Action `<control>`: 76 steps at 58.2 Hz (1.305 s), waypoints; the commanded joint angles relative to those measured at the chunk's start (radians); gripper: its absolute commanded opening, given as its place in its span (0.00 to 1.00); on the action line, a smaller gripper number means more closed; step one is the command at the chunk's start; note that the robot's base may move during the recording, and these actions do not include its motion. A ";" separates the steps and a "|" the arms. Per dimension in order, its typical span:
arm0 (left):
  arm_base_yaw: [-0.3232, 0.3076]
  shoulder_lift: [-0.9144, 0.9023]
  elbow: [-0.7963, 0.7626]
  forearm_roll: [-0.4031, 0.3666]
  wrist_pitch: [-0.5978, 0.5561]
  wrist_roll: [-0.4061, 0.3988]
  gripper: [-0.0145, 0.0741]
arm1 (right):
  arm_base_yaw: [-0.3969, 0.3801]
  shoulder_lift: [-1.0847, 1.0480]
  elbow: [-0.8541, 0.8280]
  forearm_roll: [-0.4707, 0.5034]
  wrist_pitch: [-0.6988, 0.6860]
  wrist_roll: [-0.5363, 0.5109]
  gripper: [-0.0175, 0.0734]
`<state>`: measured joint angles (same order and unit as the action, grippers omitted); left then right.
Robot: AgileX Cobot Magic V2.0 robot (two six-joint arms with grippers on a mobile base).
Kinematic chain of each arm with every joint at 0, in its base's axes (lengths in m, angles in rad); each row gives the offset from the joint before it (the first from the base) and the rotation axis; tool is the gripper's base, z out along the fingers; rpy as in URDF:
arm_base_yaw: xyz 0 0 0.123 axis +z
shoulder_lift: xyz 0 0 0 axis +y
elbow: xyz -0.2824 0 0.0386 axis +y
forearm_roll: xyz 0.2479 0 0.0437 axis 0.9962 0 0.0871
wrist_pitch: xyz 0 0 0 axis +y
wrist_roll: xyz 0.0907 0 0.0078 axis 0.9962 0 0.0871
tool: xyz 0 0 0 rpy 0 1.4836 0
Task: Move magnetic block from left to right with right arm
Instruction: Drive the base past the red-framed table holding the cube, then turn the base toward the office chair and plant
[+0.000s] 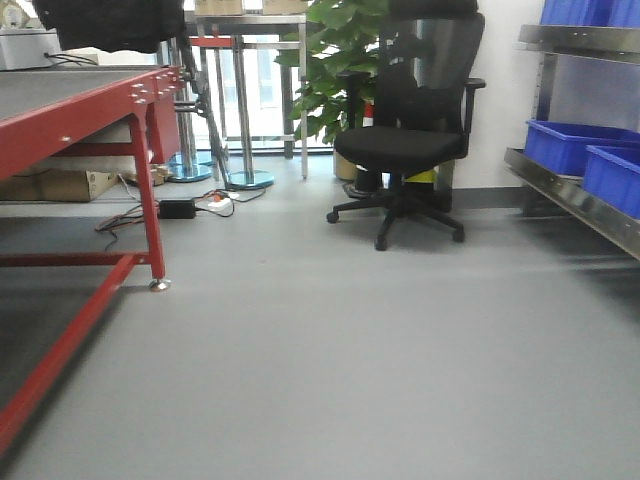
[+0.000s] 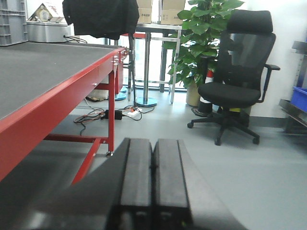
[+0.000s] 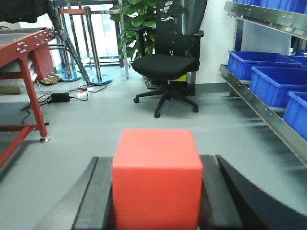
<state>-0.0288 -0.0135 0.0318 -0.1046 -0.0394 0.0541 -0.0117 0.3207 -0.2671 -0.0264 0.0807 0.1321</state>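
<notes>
Two grippers in view. The left gripper is pressed together, fingers flush. The red table edge runs along its left, with bare grey floor ahead and to its right. The right gripper pinches the magnetic block between both fingers, its top edge level. An office chair sits well ahead, blue bins line its right, and there's open floor between.

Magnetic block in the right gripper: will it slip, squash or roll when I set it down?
The magnetic block looks rigid: its edges look crisp between the fingers, so squashing seems unlikely. Its smooth faces could be slightly slippery, so grip firmly. Flat-sided, it should sit rather than roll.
</notes>
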 commanded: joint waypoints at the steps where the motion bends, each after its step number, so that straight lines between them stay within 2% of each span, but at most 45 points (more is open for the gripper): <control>1: 0.000 -0.012 0.008 -0.005 -0.086 -0.002 0.02 | -0.005 0.005 -0.028 -0.009 -0.086 -0.005 0.47; 76: 0.000 -0.008 0.008 -0.005 -0.086 -0.002 0.02 | 0.004 0.005 -0.028 -0.009 -0.081 -0.005 0.47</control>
<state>-0.0288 -0.0135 0.0318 -0.1046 -0.0394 0.0541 -0.0117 0.3207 -0.2671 -0.0264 0.0846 0.1321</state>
